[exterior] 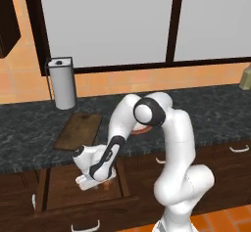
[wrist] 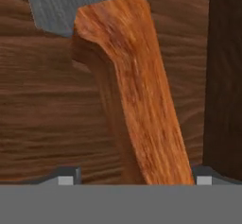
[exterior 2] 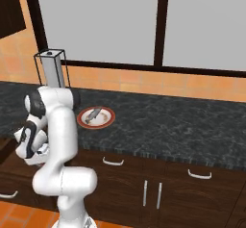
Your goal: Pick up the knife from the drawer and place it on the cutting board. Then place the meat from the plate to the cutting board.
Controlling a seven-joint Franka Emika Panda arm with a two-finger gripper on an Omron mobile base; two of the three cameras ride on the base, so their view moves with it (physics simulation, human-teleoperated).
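**One knife handle between two fingertips, in the open drawer**

One relation decided the next move, as I read it from my remote station: the knife [wrist: 134,90] lay directly between the gripper's [wrist: 136,178] two fingertips, its orange wooden handle running away from the hand toward the top of the hand view, leaning a little to the left as it went. The grey blade began at the far end of the handle, in the upper left of that view. One dark fingertip [wrist: 64,176] stood left of the handle with a clear stretch of wood floor between them; the other sat at the handle's right edge. So the jaws were spread, straddling the handle across its narrow width, and not yet pressed on it. Whether the right tip actually touched the handle, I could not tell.

The knife rested on the brown floor of the drawer [exterior: 63,184], which stood pulled out below the dark counter. In the left base view I saw the arm bent down into that drawer. The cutting board [exterior: 78,130] lay on the counter just behind the drawer, empty. In the right base view, the meat [exterior 2: 92,113] lay on the plate [exterior 2: 108,120], farther along the counter.

My judgement: closing straight across the handle would take it.
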